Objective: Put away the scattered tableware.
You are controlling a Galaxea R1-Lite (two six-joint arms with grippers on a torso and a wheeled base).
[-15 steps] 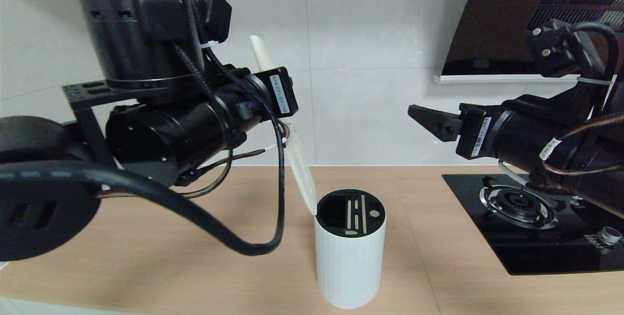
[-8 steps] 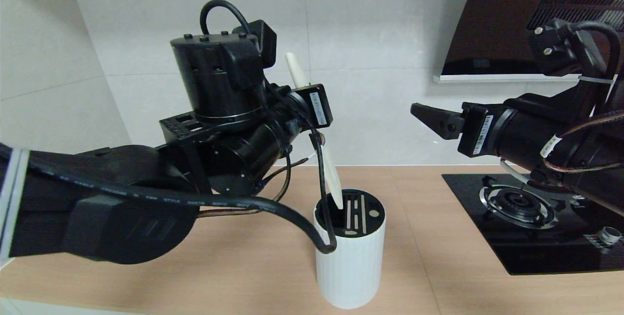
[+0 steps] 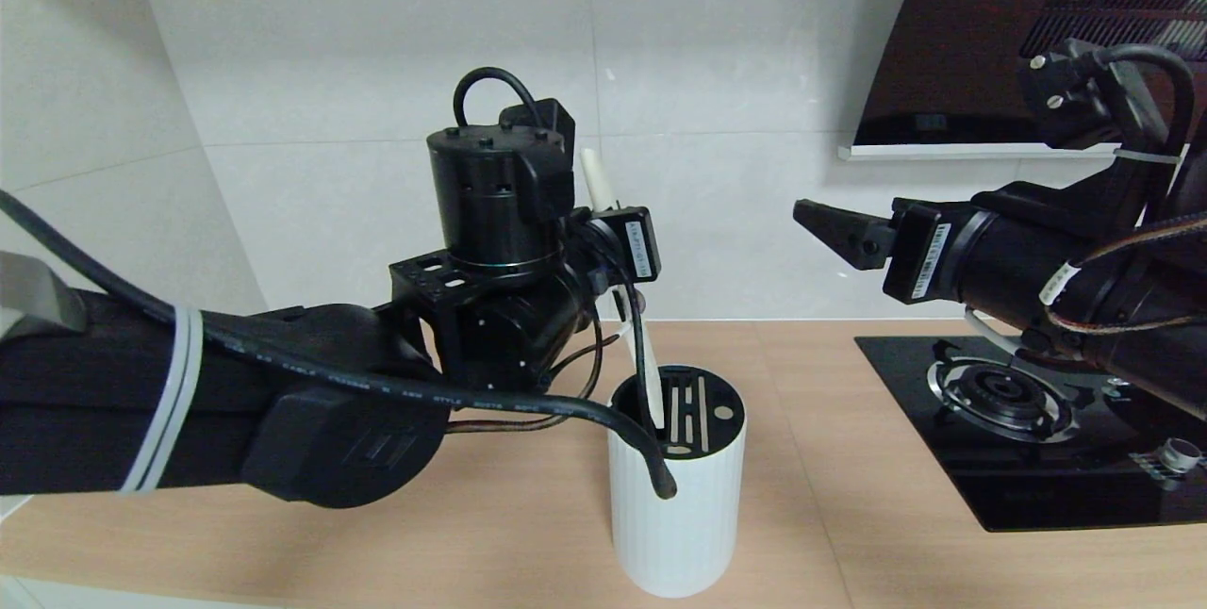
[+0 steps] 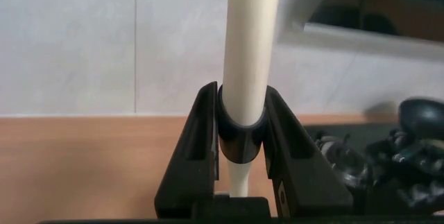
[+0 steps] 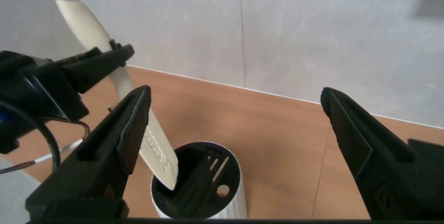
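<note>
Rightward, a stove (image 3: 943,458) lies near the holder (image 3: 677,505) below the knife (image 3: 591,177).

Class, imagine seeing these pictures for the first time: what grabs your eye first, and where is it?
The left gripper clamps a cream knife by its handle, blade tip at the black top of the white ribbed holder on the wooden counter. The right gripper hangs open above the counter.

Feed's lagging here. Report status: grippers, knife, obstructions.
Left gripper shut on knife handle. Right gripper open, empty, off to the side. Blade tip at large opening of holder. Nothing blocking it.
</note>
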